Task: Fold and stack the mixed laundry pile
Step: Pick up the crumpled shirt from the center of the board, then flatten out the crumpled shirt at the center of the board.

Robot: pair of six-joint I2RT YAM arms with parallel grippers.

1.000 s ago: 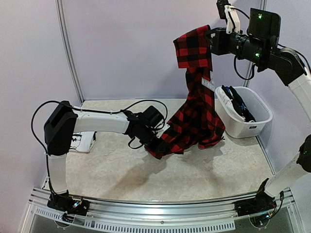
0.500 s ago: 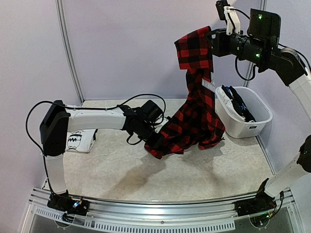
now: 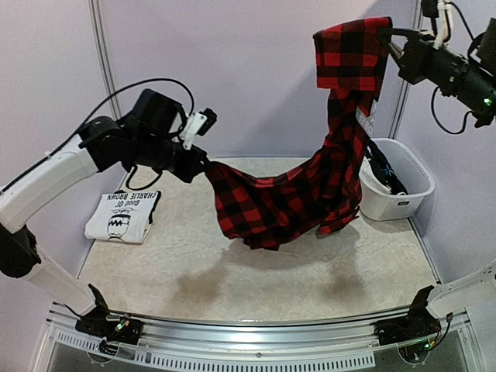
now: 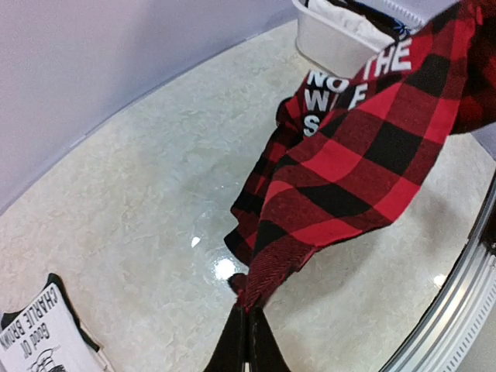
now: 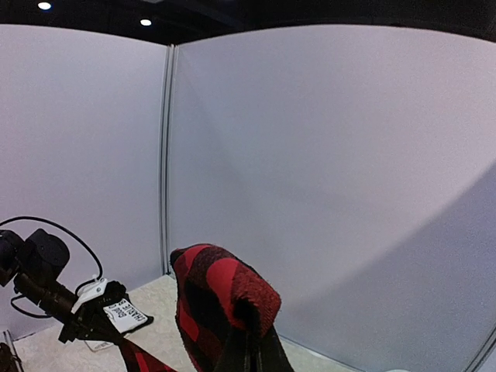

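The red-black plaid garment [image 3: 294,198] with white lettering hangs in the air, stretched between both arms. My left gripper [image 3: 205,161] is shut on its lower corner at mid-left, well above the table; the pinched corner shows in the left wrist view [image 4: 256,287]. My right gripper [image 3: 387,35] is shut on its upper edge high at the back right; the fabric drapes over the fingertips in the right wrist view [image 5: 225,298]. A folded white T-shirt with black print [image 3: 122,215] lies flat at the left. Dark garments [image 3: 384,169] lie in the white tub.
The white plastic tub [image 3: 403,198] stands at the right side of the beige table [image 3: 271,287], also seen in the left wrist view [image 4: 333,43]. Grey walls close the back and sides. A metal rail [image 3: 256,341] runs along the near edge.
My left gripper has risen and swung left with the plaid corner, lifting it off the table. My right gripper has moved up and right, so the garment now spans between them.
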